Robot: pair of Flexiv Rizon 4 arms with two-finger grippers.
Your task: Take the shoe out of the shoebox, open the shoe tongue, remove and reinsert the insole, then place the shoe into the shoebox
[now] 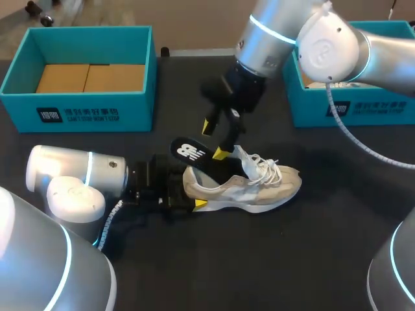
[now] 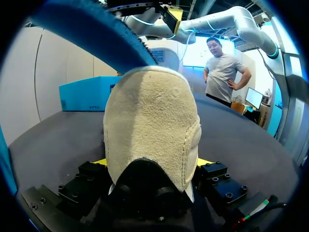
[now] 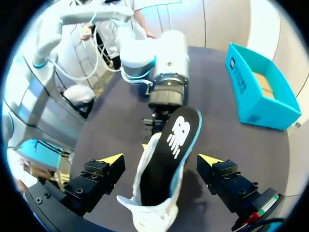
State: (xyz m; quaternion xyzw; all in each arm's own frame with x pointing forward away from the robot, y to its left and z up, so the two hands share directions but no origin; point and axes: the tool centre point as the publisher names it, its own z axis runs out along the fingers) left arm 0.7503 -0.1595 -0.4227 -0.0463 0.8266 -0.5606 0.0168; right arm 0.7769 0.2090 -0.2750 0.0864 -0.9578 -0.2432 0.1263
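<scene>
A beige sneaker (image 1: 256, 184) stands upright on the dark table, toe to the right. My left gripper (image 1: 191, 191) is shut on its heel (image 2: 149, 125), a yellow tip showing on each side. A black insole (image 1: 188, 152) with a white logo sticks up out of the shoe's opening toward the left box; its blue edge (image 2: 91, 29) passes over the heel. My right gripper (image 1: 214, 140) hangs just above the shoe, open, one fingertip close to the insole. From its wrist the insole (image 3: 176, 140) lies between the wide fingers (image 3: 111, 158), untouched.
A teal shoebox (image 1: 19, 84) with brown cardboard inside stands at the back left. A second teal box (image 1: 350, 103) stands at the back right, behind my right arm. Bare dark table lies in front of the shoe.
</scene>
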